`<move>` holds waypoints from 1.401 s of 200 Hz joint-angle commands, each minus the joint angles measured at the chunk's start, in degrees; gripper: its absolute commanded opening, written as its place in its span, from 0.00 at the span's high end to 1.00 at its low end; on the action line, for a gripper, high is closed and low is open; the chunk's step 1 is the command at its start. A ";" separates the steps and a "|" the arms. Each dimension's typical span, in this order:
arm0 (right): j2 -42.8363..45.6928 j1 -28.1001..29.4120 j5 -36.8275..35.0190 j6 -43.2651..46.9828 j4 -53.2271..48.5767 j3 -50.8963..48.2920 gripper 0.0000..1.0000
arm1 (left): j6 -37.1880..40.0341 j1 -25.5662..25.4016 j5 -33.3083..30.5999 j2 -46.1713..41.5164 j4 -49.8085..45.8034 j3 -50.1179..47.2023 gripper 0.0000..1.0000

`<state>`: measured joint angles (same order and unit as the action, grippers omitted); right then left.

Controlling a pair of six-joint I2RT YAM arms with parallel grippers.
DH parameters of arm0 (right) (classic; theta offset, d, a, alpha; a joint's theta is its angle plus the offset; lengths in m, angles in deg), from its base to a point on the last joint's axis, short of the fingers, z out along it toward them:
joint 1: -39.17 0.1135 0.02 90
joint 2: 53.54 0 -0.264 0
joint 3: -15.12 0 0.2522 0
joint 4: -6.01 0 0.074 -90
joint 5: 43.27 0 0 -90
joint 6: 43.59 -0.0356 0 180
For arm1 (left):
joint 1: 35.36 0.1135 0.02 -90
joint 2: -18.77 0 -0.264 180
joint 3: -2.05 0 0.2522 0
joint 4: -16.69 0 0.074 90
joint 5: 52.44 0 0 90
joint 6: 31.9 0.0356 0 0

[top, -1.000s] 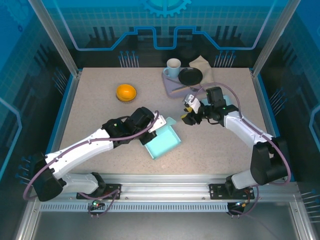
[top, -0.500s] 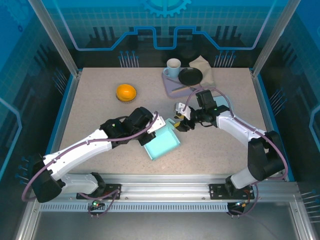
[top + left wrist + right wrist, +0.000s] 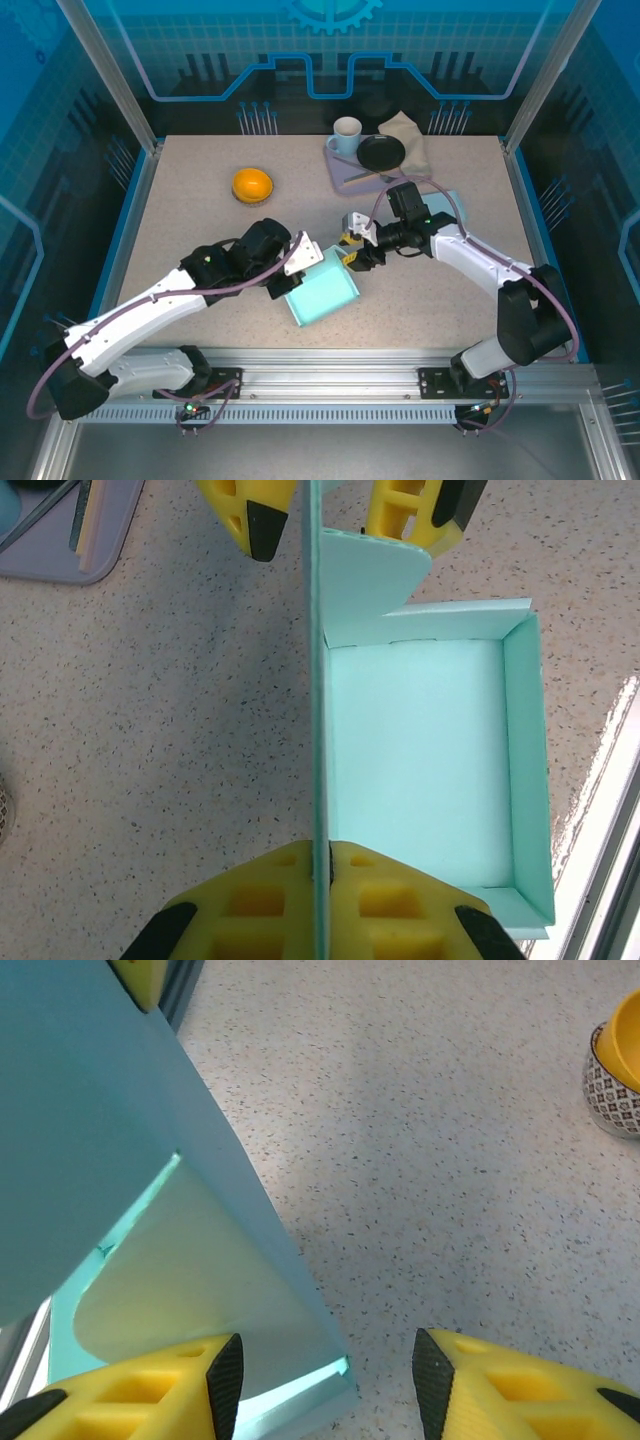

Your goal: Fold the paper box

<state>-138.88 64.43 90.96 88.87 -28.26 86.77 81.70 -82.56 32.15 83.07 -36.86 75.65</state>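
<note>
- Paper box (image 3: 322, 297) sits mid-worktop (image 3: 190, 230), toward the near edge, base flat, walls partly raised
- Left jaws are clenched on the box's left side wall (image 3: 316, 680), pinching it upright; from the left wrist it shows edge-on
- Right jaws are released, half spread, straddling the far end of that wall just beside the rounded flap (image 3: 372, 580)
- Step in hand looks like closing the far corner, with the flap not yet tucked in
- Next move calls for the right jaws to press that flap inward, with the wall held steady by the left grip
</note>
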 commanded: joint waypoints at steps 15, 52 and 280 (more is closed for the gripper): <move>1.84 4.36 7.77 2.53 -2.38 4.80 0.49 | 3.01 -1.76 8.00 0.92 3.03 1.50 1.00; 1.97 6.33 7.80 2.90 -3.69 6.61 0.49 | 3.38 -3.22 8.15 1.16 3.21 1.82 1.00; 2.98 12.71 10.30 0.80 -4.95 10.08 0.68 | 4.95 -7.14 7.56 5.61 5.85 4.11 1.00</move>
<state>-138.68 72.19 86.11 92.74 -43.39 92.13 85.08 -86.34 31.12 85.14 -41.85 78.51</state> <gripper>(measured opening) 0.321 0.072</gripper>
